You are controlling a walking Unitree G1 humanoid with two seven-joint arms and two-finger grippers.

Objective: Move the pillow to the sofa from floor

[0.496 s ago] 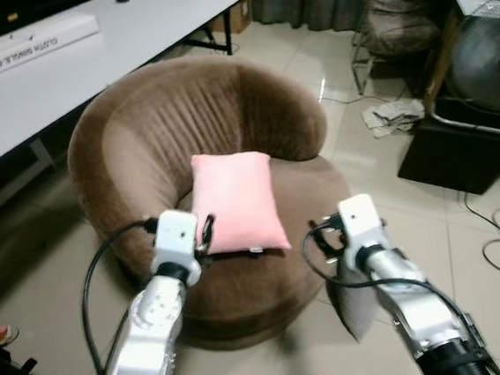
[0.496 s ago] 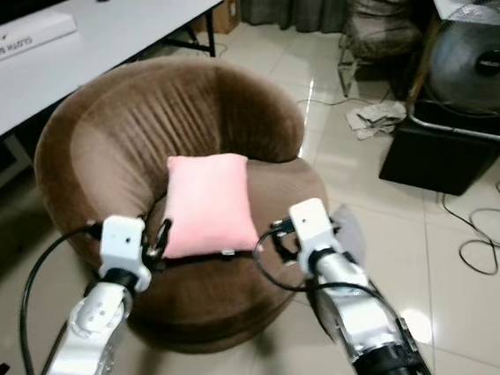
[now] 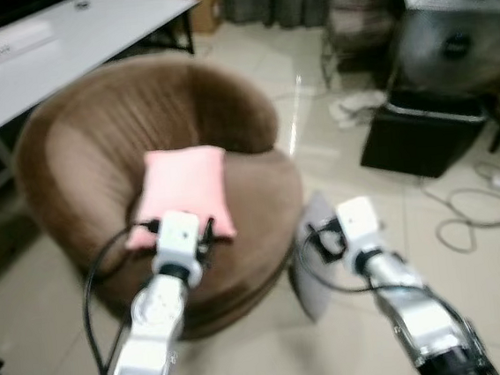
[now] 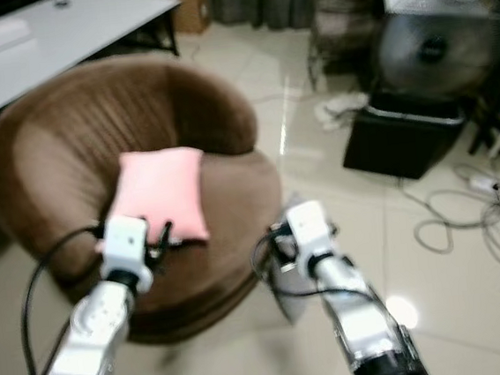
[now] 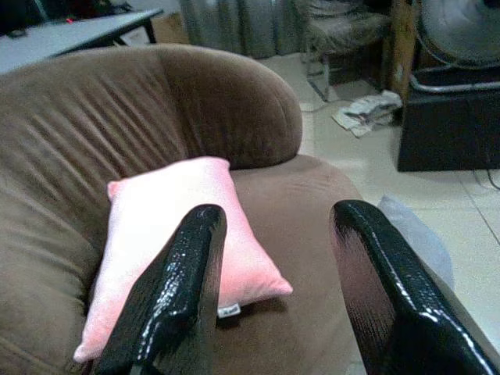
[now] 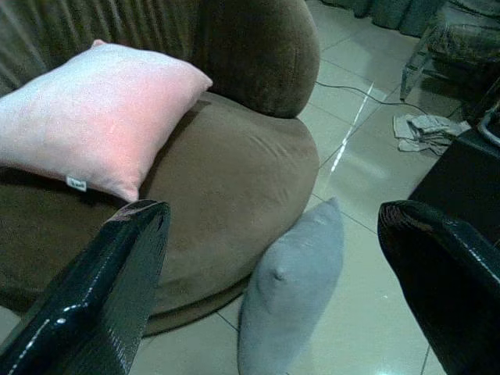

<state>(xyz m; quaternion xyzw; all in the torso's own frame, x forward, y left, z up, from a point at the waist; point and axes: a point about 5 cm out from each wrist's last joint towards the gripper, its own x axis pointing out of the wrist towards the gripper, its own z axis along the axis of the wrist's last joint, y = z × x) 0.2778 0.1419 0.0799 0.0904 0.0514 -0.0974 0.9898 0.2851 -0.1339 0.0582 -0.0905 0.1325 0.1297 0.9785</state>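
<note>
Presently: pink pillow (image 3: 182, 194) on brown sofa (image 3: 88, 159) seat, against backrest; grey pillow (image 6: 293, 289) on floor, leaning on sofa base; left claw (image 5: 273, 258) apart, empty; right claw (image 6: 273, 273) apart, empty

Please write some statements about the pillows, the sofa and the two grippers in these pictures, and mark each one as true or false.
1. The pink pillow lies on the brown sofa. True.
2. The grey pillow lies on the sofa seat. False: it stands on the floor, leaning against the sofa base.
3. The right gripper is shut on the grey pillow. False: it is open and holds nothing.
4. The left gripper is open. True.
</note>
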